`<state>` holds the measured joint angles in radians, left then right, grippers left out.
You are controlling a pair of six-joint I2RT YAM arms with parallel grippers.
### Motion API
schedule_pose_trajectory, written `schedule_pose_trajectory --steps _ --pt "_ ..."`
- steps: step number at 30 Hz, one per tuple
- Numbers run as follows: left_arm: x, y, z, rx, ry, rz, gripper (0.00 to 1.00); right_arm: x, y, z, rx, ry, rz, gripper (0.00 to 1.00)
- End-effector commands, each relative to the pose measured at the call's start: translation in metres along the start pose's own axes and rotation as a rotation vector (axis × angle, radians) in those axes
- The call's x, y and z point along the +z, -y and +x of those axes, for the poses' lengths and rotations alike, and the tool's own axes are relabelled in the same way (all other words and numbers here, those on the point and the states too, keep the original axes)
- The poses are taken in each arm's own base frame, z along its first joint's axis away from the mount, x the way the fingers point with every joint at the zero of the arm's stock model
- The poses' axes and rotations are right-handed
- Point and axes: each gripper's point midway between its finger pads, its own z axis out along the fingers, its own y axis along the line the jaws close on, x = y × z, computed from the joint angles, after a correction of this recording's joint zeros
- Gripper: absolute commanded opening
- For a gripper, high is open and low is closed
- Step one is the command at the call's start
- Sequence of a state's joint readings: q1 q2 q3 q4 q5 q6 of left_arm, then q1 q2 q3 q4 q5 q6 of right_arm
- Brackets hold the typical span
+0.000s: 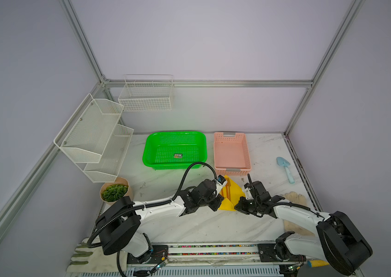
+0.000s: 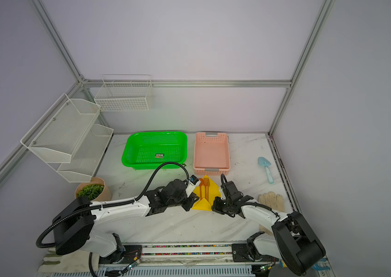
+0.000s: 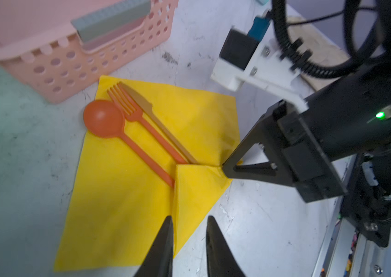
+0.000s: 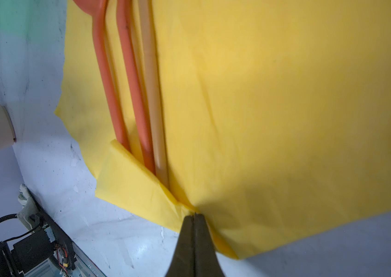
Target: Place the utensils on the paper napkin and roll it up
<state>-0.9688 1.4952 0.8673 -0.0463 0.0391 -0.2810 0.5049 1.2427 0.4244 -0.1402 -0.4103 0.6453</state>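
The yellow paper napkin [image 1: 234, 191] [image 3: 117, 203] lies in front of the pink basket. Its near corner is folded up over the handle ends. On it lie the orange spoon [image 3: 103, 118], orange fork [image 3: 127, 105] and tan knife [image 3: 141, 103] side by side; their handles [image 4: 132, 84] run under the flap. My right gripper [image 4: 194, 215] [image 3: 224, 167] is shut, pinching the napkin at the flap's fold on the right side. My left gripper [image 3: 189, 218] [image 2: 193, 203] hovers over the flap's near edge, open by a narrow gap with nothing gripped.
A pink basket [image 1: 232, 171] stands just behind the napkin, a green basket [image 1: 148, 158] to its left. A light-blue trowel [image 1: 285, 167] and a white glove [image 1: 295, 197] lie to the right. A potted plant [image 1: 114, 191] and wire shelves [image 1: 93, 139] stand on the left.
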Motion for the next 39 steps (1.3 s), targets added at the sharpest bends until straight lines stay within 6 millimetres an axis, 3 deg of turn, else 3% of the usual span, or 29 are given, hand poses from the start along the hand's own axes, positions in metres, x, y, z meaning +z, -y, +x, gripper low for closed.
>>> schedule_pose_trajectory --steps 1,5,11,20,39 --pt "0.006 0.018 -0.037 0.035 0.05 0.071 0.24 0.001 0.003 0.001 0.004 -0.006 0.02 0.0" --pt "0.027 0.024 -0.027 0.022 0.013 0.121 0.24 -0.001 0.001 0.0 0.006 0.001 0.014 0.0" --pt "0.044 0.029 -0.023 0.0 0.016 0.164 0.24 -0.004 0.0 0.001 0.007 0.006 0.011 0.0" --pt "0.066 0.021 -0.005 -0.035 -0.024 0.175 0.23 -0.006 -0.001 0.001 0.008 0.008 0.004 0.0" --pt "0.084 0.003 0.021 -0.076 -0.071 0.174 0.22 -0.016 -0.012 -0.005 0.0 0.023 -0.016 0.0"
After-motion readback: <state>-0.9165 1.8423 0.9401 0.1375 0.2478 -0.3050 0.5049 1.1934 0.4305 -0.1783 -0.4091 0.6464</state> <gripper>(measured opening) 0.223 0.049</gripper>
